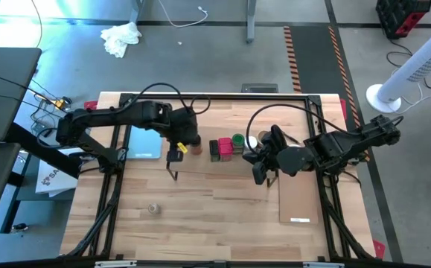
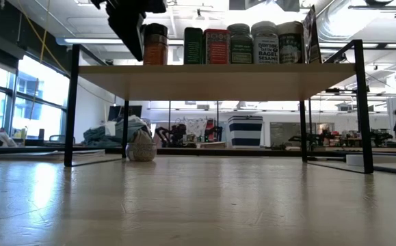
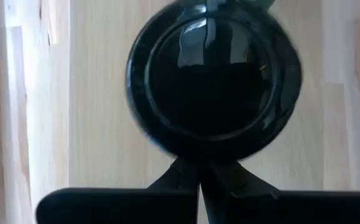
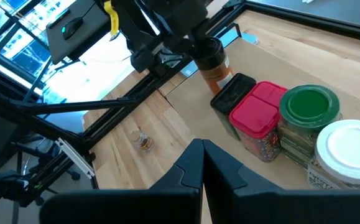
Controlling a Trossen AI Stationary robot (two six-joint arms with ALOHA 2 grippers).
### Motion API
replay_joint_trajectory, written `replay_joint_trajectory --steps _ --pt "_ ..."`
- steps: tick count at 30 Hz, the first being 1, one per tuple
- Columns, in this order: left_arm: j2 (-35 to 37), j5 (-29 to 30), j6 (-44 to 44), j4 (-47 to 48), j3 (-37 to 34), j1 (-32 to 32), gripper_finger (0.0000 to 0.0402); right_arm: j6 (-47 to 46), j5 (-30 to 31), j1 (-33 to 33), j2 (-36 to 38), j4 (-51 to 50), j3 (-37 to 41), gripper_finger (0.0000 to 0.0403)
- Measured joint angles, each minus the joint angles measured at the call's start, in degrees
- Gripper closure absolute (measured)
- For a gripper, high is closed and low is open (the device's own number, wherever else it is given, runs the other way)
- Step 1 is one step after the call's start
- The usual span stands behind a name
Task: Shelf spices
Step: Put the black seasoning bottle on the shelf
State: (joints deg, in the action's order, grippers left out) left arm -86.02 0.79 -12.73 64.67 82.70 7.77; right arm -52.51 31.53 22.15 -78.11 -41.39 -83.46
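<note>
Several spices stand in a row on the shelf's plank top (image 2: 218,74). They include a dark tin (image 1: 215,150), a red-topped tin (image 4: 260,109), a green-lidded jar (image 4: 308,104) and a white-lidded jar (image 4: 350,146). At the row's left end stands an orange jar with a black lid (image 3: 212,78). My left gripper (image 3: 198,168) is shut and slants down right beside this jar (image 2: 155,44). My right gripper (image 4: 203,149) is shut and hangs above the shelf, in front of the row's right part, holding nothing. One small jar (image 1: 154,209) rests on the table. My left gripper has its shut fingertips beside the orange jar's body, coming steeply from above on the side away from the other jars. The jar stands upright on the plank. I cannot tell whether the fingertips touch it.
A light-blue pad (image 1: 144,143) lies left of the row of jars. A loose thin pale board (image 1: 298,197) lies at the right. Black wire end frames (image 2: 71,102) hold up the shelf at both ends. Bare wood lies in front of the jars.
</note>
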Motion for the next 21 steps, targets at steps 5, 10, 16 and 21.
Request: replay_joint_trajectory --steps 5,10,16,21 --pt "0.0 0.0 0.0 -2.4 -0.7 -0.1 0.0401 0.0 0.0 0.0 0.0 0.0 0.0 0.0403" --pt "-0.1 5.7 -3.4 -1.8 -0.3 -0.9 0.0401 0.0 0.0 0.0 0.0 0.0 0.0 0.0403" --pt "0.0 8.0 -5.6 -5.6 -0.3 1.5 0.0401 -0.2 0.0 0.0 0.0 0.0 0.0 0.0403" --pt "0.0 5.7 -2.0 -11.6 -0.3 2.7 0.0401 -0.2 0.0 0.0 0.0 0.0 0.0 0.0403"
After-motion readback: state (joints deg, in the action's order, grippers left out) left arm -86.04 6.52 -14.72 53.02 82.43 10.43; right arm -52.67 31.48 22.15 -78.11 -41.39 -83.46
